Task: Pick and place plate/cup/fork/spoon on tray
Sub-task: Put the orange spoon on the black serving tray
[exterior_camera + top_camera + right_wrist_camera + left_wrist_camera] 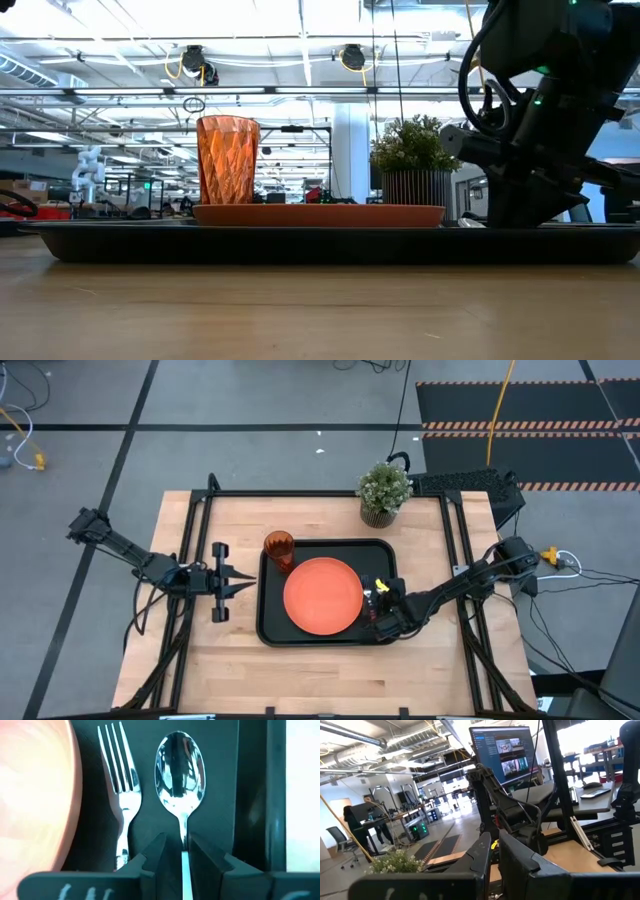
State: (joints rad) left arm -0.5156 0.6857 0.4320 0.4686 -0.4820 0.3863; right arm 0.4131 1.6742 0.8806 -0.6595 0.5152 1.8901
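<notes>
The black tray [268, 632] lies mid-table. The orange plate [322, 595] rests flat on it, and the amber cup [279, 550] stands upright in its far left corner. In the right wrist view the fork [120, 770] and the spoon [179, 770] lie side by side on the tray floor between the plate [35, 795] and the tray's right rim [272, 795]. My right gripper [178, 855] slants down over the spoon's handle, open a little, one finger on each side of it. My left gripper [248, 586] hovers slightly open and empty left of the tray.
A potted green plant [384, 492] stands on the table just beyond the tray's far right corner. Bare wooden tabletop [330, 675] lies in front of the tray. Black frame rails run along the table's left and right sides.
</notes>
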